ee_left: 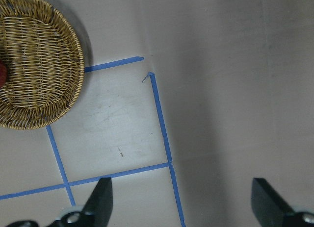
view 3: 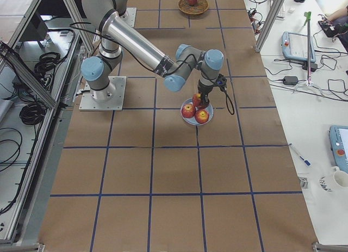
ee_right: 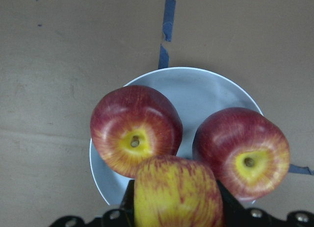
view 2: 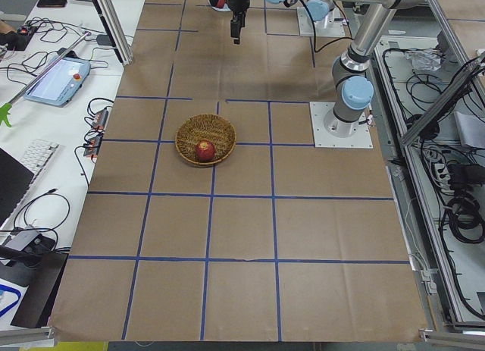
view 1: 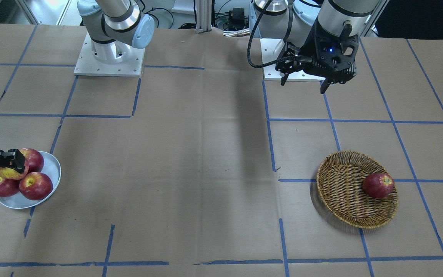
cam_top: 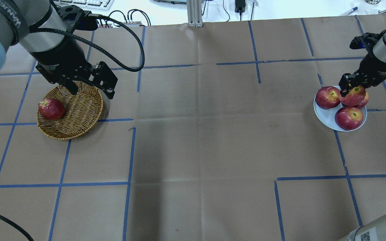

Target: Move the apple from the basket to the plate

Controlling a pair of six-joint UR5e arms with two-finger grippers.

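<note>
One apple [ee_right: 174,192], yellow-streaked, sits clamped in the right gripper [cam_top: 351,87] just above the plate [ee_right: 196,89], over three red apples [ee_right: 147,107]. Settle it into the hollow between them, then open slowly so none rolls off. Left gripper [ee_left: 184,202], jaws apart, hangs far from the plate.

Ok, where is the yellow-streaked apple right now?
The yellow-streaked apple is at the overhead view's right, gripped by the right hand over the plate, beside dark red apples.
</note>
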